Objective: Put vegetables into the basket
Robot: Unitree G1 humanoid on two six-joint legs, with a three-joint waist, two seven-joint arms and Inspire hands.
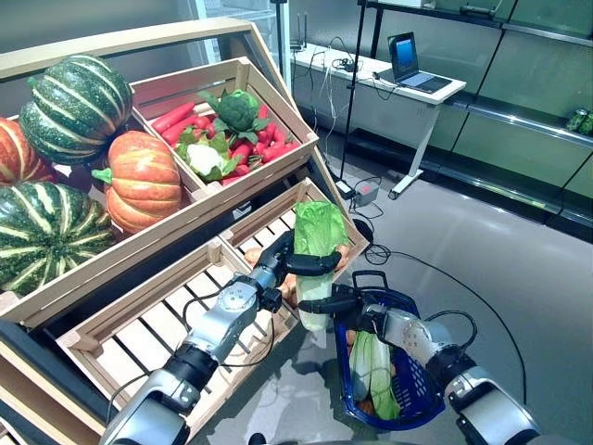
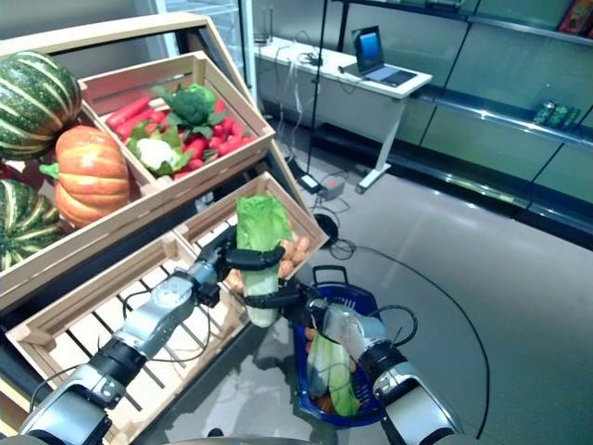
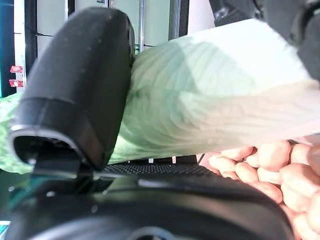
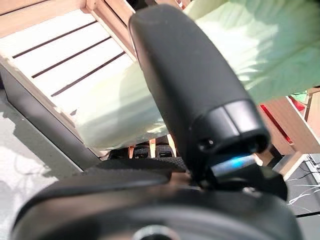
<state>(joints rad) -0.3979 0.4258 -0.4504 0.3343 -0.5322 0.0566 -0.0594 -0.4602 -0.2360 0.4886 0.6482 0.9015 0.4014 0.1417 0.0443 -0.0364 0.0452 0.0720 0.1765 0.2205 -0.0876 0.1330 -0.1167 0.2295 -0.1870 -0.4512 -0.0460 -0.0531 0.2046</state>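
Only the left robot hand grips my napa cabbage (image 1: 318, 243) upright above crate edge: left robot hand (image 1: 289, 260) wrapped mid-leaf, right robot hand (image 1: 345, 303) still open at stem. Blue basket (image 1: 414, 386) near right holds another cabbage (image 1: 374, 371).

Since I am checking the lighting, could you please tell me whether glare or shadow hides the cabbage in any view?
Left eye view: the napa cabbage is evenly lit, no glare, only a soft sheen on the floor. Left wrist view: the thumb of the left hand covers part of it. Right wrist view: bright light on its leaves, the stalk end shaded.
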